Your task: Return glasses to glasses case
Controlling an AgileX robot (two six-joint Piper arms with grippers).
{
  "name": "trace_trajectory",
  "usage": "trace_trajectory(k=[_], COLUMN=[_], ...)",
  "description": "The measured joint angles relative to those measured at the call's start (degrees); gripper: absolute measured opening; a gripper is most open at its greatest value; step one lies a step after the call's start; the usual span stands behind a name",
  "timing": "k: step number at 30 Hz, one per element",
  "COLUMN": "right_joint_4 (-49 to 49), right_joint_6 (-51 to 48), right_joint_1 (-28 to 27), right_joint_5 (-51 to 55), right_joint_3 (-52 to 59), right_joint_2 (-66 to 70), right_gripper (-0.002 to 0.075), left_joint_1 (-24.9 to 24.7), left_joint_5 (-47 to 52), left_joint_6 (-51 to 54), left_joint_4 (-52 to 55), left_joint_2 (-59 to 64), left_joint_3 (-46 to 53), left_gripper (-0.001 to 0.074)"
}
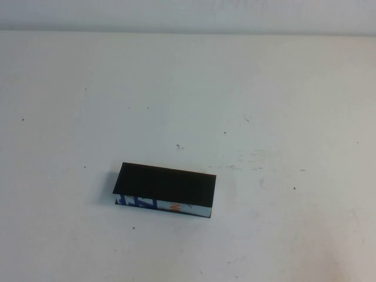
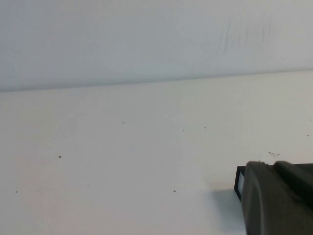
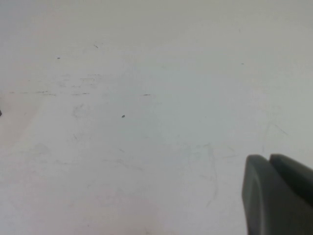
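High view: rectangular black glasses case [image 1: 165,188] with printed blue-white-orange front edge sits lidded near the white table's [image 1: 282,88] front edge, no glasses visible; task looks done. Left gripper [image 2: 279,198] hovers beside the case, closed and empty; right gripper [image 3: 279,193] over bare table, closed and empty.

Neither arm shows in the high view; both are pulled back out of that frame. Left gripper [image 2: 278,198]: only a dark grey finger tip shows at the edge of its wrist view, hovering high; fingers closed on nothing. Right gripper [image 3: 276,193]: same dark grey tip at the edge of its wrist view, two fingers pressed together with just a thin seam between, closed on nothing.
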Motion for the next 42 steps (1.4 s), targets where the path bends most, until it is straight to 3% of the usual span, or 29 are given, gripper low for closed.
trace_trajectory(k=[16,19,22,27,32,42], right_joint_4=[0.0,0.0,0.0,0.0,0.0,0.0], right_joint_6=[-0.13,-0.13,-0.13,-0.13,-0.13,-0.13], right_joint_1=[0.0,0.0,0.0,0.0,0.0,0.0], right_joint_5=[0.03,0.03,0.12,0.12,0.12,0.12], right_joint_3=[0.0,0.0,0.0,0.0,0.0,0.0], right_joint_2=[-0.03,-0.03,-0.03,-0.12,-0.26,-0.28], right_gripper=[-0.0011,-0.0011,-0.0011,-0.0011,-0.0011,-0.0011], left_joint_1=[0.25,3.25,9.38,16.39,17.13,17.13], left_joint_5=[0.32,0.22,1.35,9.38,17.9,19.3], left_joint_6=[0.0,-0.45,-0.84,-3.52,-9.71,-11.13], left_joint_4=[1.14,2.91,3.74,7.35,12.78,13.99], left_joint_2=[0.0,0.0,-1.75,-3.56,-3.56,-3.62], left_joint_3=[0.0,0.0,0.0,0.0,0.0,0.0], left_gripper=[-0.0003,-0.0003,-0.0003,-0.0003,-0.0003,-0.0003])
